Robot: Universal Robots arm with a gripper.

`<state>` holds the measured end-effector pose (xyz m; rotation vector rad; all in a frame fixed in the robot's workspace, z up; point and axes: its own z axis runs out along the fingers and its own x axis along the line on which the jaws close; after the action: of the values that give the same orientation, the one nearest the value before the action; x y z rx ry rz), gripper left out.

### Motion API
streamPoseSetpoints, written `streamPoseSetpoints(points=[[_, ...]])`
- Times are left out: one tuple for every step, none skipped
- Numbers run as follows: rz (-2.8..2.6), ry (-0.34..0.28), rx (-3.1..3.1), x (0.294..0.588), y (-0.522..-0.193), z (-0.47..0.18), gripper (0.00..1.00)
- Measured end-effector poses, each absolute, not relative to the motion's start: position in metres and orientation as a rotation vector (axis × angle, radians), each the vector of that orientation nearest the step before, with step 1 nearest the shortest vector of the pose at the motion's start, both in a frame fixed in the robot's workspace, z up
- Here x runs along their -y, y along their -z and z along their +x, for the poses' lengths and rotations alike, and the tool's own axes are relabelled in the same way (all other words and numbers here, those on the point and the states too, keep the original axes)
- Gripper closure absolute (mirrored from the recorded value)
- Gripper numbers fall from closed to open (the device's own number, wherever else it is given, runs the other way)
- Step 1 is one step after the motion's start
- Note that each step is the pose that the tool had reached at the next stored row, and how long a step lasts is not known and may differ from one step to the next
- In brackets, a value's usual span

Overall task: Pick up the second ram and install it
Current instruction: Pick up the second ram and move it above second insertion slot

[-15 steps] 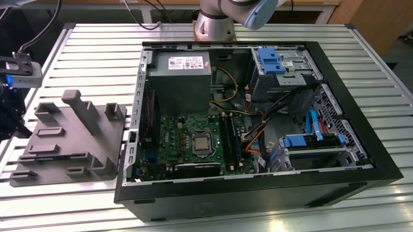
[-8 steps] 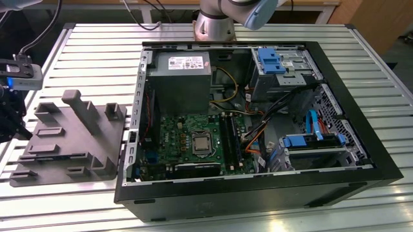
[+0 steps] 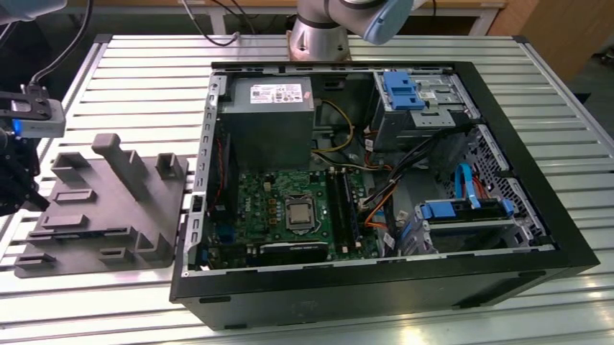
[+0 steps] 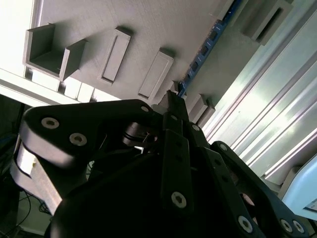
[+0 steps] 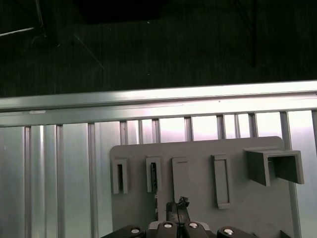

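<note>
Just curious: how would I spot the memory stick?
Beside the open computer case, at the exterior view's left, lies a grey tray. The memory stick stands on edge in it: a thin blue strip with dark chips among plain grey blocks.

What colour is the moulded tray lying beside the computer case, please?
Plain grey; the tray shows best in the exterior view.

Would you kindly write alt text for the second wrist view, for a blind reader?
The gripper, dark and close to the camera, points at a grey moulded tray, its tip beside one end of the second ram, a thin bluish stick set on edge in the tray. A slatted metal table lies alongside.
</note>
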<state>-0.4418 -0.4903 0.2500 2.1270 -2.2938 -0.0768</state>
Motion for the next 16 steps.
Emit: streamPoseSetpoints(points=[[2.128, 0.077, 2.293, 0.4904, -0.2497, -0.4418, 0.89], [2.128, 0.077, 2.293, 0.4905, -0.2492, -0.4418, 0.89], [2.129, 0.077, 2.293, 0.4906, -0.2489, -0.4418, 0.89], [2.129, 0.077, 2.292, 0.4907, -0.2485, -0.4418, 0.89], [2.13, 0.077, 2.291, 0.4908, -0.2482, -0.4418, 0.89], [2.13, 0.077, 2.291, 0.4909, -0.2479, -0.4418, 0.89], [2.13, 0.077, 2.291, 0.4909, -0.2476, -0.4418, 0.89], [2.131, 0.077, 2.29, 0.491, -0.2473, -0.4418, 0.89], [2.131, 0.077, 2.29, 0.491, -0.247, -0.4418, 0.89], [2.132, 0.077, 2.29, 0.491, -0.2467, -0.4418, 0.89], [2.132, 0.077, 2.289, 0.4911, -0.2463, -0.4418, 0.89], [2.132, 0.077, 2.289, 0.4911, -0.246, -0.4418, 0.89], [2.133, 0.077, 2.289, 0.4911, -0.2458, -0.4418, 0.89], [2.133, 0.077, 2.288, 0.4911, -0.2456, -0.4418, 0.89], [2.133, 0.077, 2.288, 0.4911, -0.2453, -0.4418, 0.89], [2.134, 0.077, 2.288, 0.4911, -0.245, -0.4418, 0.89]])
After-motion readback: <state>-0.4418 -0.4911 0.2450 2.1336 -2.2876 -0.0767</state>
